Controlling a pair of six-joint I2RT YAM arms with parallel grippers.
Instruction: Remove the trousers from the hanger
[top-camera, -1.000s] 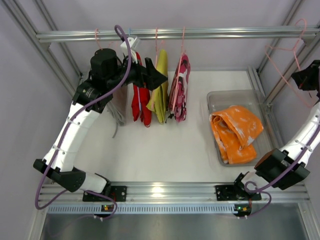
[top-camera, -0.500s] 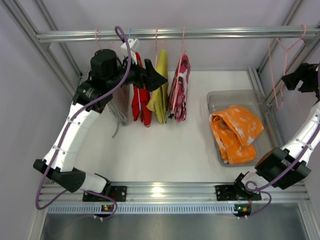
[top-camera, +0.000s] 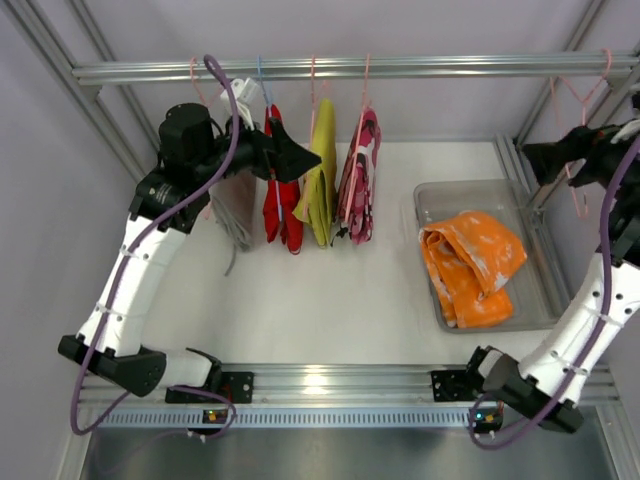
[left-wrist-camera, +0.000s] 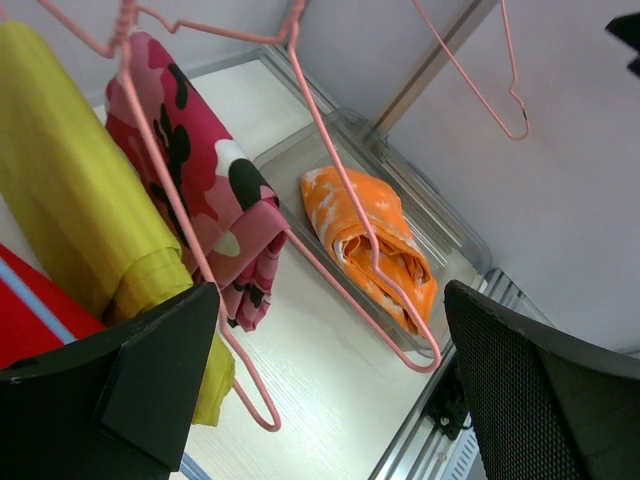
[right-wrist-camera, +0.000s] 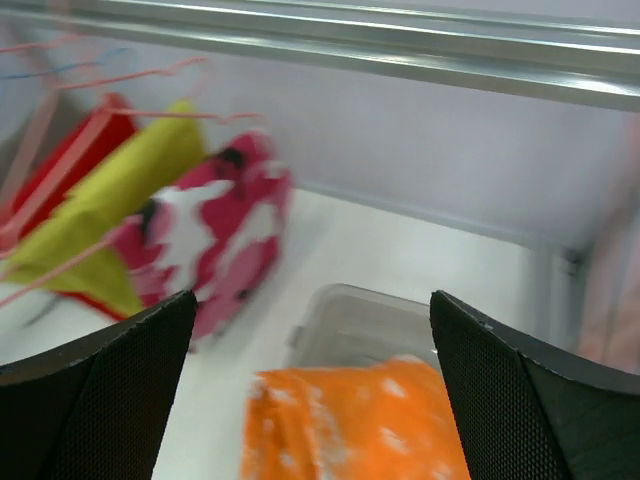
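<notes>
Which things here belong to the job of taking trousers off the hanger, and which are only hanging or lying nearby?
For the job: pink camouflage trousers on a pink hanger; orange trousers in the clear tray; empty hanger at the right; left gripper and right gripper, both open.

Only nearby: red cloth, yellow cloth and grey cloth, hanging from the rail.

Your fixed camera sits high above and behind the near edge, looking down across the white worktop (top-camera: 320, 290) to the rail (top-camera: 400, 67) at the far side. Your left wrist camera, up by that rail, looks close past the pink camouflage trousers (left-wrist-camera: 200, 180) and down at the clear tray (left-wrist-camera: 450, 222) holding the orange trousers (left-wrist-camera: 370, 235). Your right wrist camera, high on the right, faces left and down, its picture blurred. All three views share both pairs and the tray.
</notes>
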